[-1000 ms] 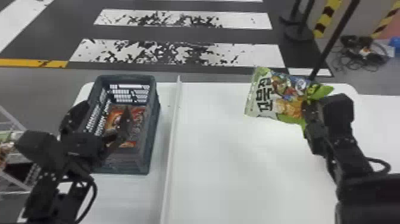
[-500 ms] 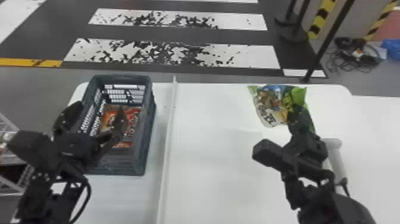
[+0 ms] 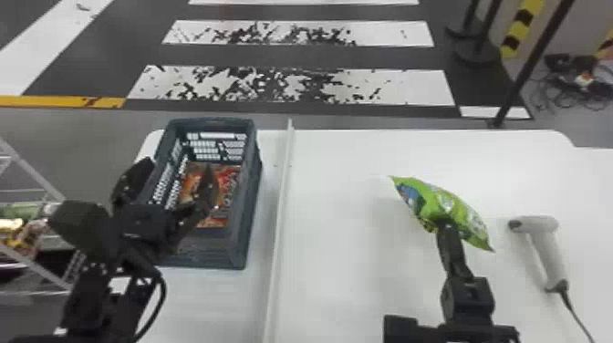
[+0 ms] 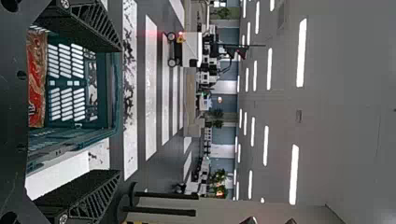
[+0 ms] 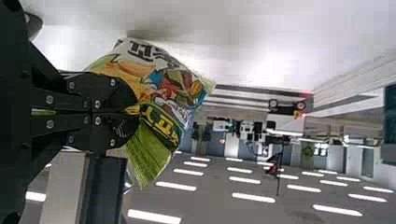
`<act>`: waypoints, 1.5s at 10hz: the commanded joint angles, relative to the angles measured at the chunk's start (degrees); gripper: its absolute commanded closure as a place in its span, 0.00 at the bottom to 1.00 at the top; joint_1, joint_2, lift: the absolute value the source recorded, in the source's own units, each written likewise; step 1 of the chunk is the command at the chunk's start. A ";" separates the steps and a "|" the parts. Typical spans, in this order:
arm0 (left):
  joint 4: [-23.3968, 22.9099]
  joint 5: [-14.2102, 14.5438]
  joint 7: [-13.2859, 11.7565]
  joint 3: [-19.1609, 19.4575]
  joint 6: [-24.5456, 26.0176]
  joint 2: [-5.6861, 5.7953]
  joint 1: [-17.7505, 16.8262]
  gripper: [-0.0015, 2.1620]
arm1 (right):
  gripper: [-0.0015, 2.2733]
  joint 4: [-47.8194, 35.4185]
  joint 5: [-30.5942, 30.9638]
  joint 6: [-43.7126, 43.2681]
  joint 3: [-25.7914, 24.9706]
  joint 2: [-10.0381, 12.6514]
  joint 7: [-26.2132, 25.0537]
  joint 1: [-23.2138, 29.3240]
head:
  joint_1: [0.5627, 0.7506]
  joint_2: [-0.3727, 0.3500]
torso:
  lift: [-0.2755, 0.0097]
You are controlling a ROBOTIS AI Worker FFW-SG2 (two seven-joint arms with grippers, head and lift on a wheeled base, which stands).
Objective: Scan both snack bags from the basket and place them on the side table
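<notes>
In the head view, my right gripper (image 3: pixel 449 226) is shut on a green snack bag (image 3: pixel 435 205), held over the white table left of the scanner (image 3: pixel 545 251). The right wrist view has the right gripper (image 5: pixel 135 112) pinching the edge of the colourful bag (image 5: pixel 163 93). My left gripper (image 3: pixel 175 182) stands open at the basket (image 3: pixel 251 214), whose floor carries a red-orange snack bag (image 3: pixel 228 182). From the left wrist, the left gripper (image 4: pixel 119 109) has its two fingers wide apart, with the red bag (image 4: pixel 37 79) inside the basket beyond.
A thin white divider (image 3: pixel 280 205) runs along the table (image 3: pixel 337 273) right of the basket. The scanner's cable trails to the front right. A wire shelf (image 3: pixel 36 178) stands at the left, and a black pole (image 3: pixel 524 68) rises behind the table.
My right gripper has swung the green bag around and nearer, turning its green side to the head camera and uncovering the scanner. The left arm has barely moved.
</notes>
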 commanded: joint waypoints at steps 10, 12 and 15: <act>1.32 0.10 0.00 0.01 -0.18 0.00 -0.44 0.03 | 0.80 -20.65 -57.42 -10.44 -17.19 1.04 21.09 1.94 | 0.70 0.71 | 0.70; 1.41 0.10 -0.09 0.01 -0.18 0.09 -0.44 0.03 | 0.99 -19.07 -59.26 -9.73 -19.47 4.38 20.91 -0.17 | 0.70 0.70 | 0.70; 1.58 0.10 -0.18 0.01 -0.18 0.00 -0.44 0.03 | 0.99 -12.30 -60.84 -9.91 -23.07 8.86 24.52 -2.98 | 0.70 0.67 | 0.70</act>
